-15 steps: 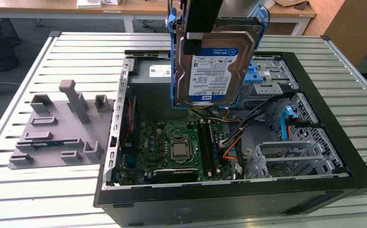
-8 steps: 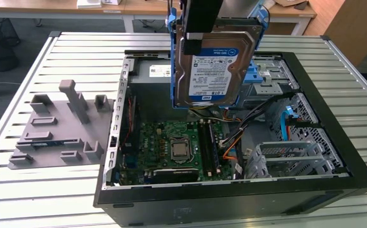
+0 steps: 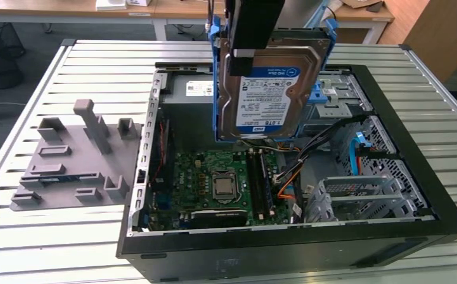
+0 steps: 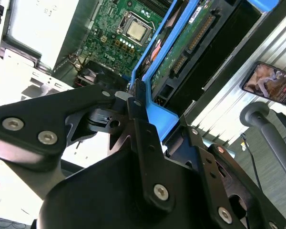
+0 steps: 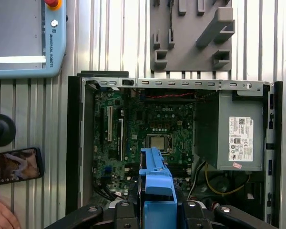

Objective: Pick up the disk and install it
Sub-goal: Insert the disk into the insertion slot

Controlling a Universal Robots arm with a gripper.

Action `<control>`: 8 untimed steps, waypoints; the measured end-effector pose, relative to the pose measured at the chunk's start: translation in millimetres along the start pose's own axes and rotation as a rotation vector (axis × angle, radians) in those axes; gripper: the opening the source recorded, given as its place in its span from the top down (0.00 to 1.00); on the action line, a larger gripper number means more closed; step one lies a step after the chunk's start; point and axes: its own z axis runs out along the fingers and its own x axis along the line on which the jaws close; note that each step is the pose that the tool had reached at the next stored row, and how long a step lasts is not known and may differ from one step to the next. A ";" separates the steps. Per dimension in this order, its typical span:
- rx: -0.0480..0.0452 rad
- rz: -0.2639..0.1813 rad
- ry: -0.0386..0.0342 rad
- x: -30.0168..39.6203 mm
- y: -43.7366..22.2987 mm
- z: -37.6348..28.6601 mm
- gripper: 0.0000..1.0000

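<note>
Jaws: pressed in on the disk's blue carrier bracket (image 5: 156, 183) and pinching it from both sides.
Disk (image 3: 268, 94): hangs upright straight below the jaws. Its labelled face is turned to the exterior view, and its green circuit-board side shows in the second wrist view.
Computer case (image 3: 292, 260): lies open on its side directly beneath the jaws and the disk. The disk is held over the opening, apart from the parts inside.
Motherboard (image 3: 221, 183): flat on the case floor below the jaws, with the processor socket near its middle.
Power supply (image 5: 233, 138): grey box with a white sticker, in the case, below the jaws and off to one side.
Drive cage (image 3: 363, 195): pale metal frame inside the case, below the jaws toward the exterior view's right.
Grey fixture (image 3: 79, 160): moulded block with upright pegs, outside the case and well apart from the jaws, toward the exterior view's left.
Worktop (image 3: 23, 248): slatted metal, carrying the case and the fixture.
Phone (image 5: 14, 164): lying on the worktop outside the case, far from the jaws.
</note>
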 end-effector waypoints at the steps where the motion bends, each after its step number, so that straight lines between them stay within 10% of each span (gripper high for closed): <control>1: 0.0000 0.000 0.0001 0.8 0.0 0.0 0.64; 8: -0.0003 0.000 -0.0006 1.6 -8.5 -0.1 0.64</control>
